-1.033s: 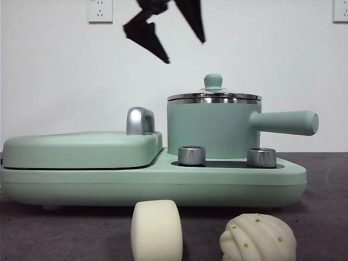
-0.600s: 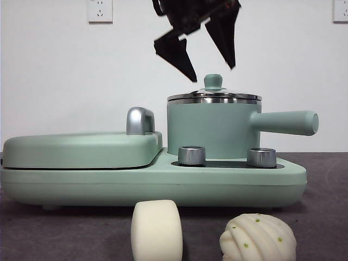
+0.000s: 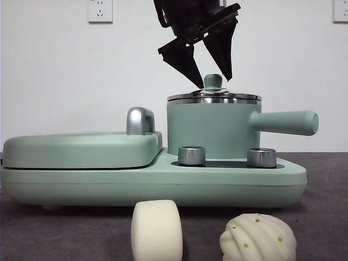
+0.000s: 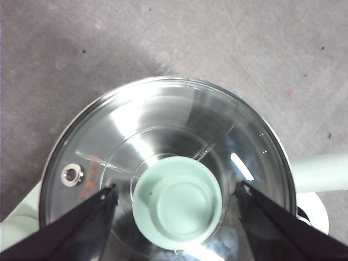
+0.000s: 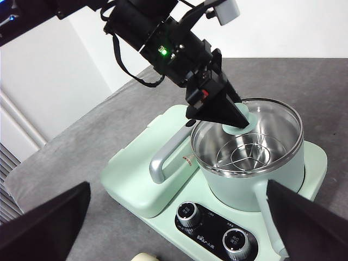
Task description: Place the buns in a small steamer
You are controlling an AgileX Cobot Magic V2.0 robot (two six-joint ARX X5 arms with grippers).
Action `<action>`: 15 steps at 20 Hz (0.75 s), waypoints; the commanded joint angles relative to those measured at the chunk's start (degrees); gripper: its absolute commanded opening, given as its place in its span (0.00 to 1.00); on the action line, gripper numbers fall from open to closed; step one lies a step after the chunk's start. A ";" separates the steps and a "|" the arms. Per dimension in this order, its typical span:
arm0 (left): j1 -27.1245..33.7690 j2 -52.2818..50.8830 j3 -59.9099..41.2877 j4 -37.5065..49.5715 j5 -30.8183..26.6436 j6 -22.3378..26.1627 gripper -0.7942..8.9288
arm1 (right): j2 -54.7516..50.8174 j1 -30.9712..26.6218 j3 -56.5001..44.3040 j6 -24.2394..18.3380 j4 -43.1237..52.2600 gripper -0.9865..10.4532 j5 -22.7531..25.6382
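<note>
Lowered left end effector (image 3: 213, 81) now straddles steamer (image 3: 212, 128) lid knob (image 4: 177, 202), jaws open.

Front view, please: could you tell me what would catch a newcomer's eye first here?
The left gripper hangs big and dark over the mint-green steamer, its open jaws straddling the lid's green knob. Nearest the camera, in front of the cooker base, the smooth cream bun and the ridged green-specked bun sit on the table, untouched.
</note>
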 commanded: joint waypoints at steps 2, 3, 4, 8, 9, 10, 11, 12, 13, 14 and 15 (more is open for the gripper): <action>-0.59 2.05 1.99 0.22 0.09 0.44 0.42 | 0.15 0.17 0.92 0.57 0.48 0.54 0.24; -0.59 2.05 1.99 0.20 0.09 0.44 0.39 | 0.15 0.17 0.92 0.57 0.48 0.54 0.24; -0.59 2.12 1.99 0.02 0.11 0.46 0.36 | 0.15 0.17 0.92 0.57 0.48 0.54 0.24; -0.57 2.82 1.99 0.09 0.09 0.46 0.35 | 0.15 0.17 0.92 0.57 0.48 0.54 0.24; -0.57 2.84 1.99 0.11 0.09 0.52 0.33 | 0.15 0.17 0.92 0.57 0.48 0.54 0.24; -0.59 2.84 1.99 0.13 0.11 0.63 0.29 | 0.15 0.17 0.92 0.57 0.48 0.54 0.22; -0.59 2.84 1.99 0.07 0.09 0.66 0.25 | 0.15 0.17 0.92 0.57 0.48 0.54 0.22; -0.57 2.84 1.99 -0.13 0.09 0.70 0.23 | 0.15 0.17 0.92 0.57 0.48 0.54 0.22; -0.57 2.84 1.99 -0.37 0.09 0.87 0.20 | 0.15 0.17 0.92 0.57 0.48 0.54 0.22; -0.59 2.84 1.99 -0.70 0.09 1.25 0.18 | 0.15 0.17 0.92 0.57 0.48 0.54 0.22; -0.61 2.84 1.99 -1.03 0.09 1.49 0.17 | 0.15 0.17 0.92 0.59 0.48 0.54 0.22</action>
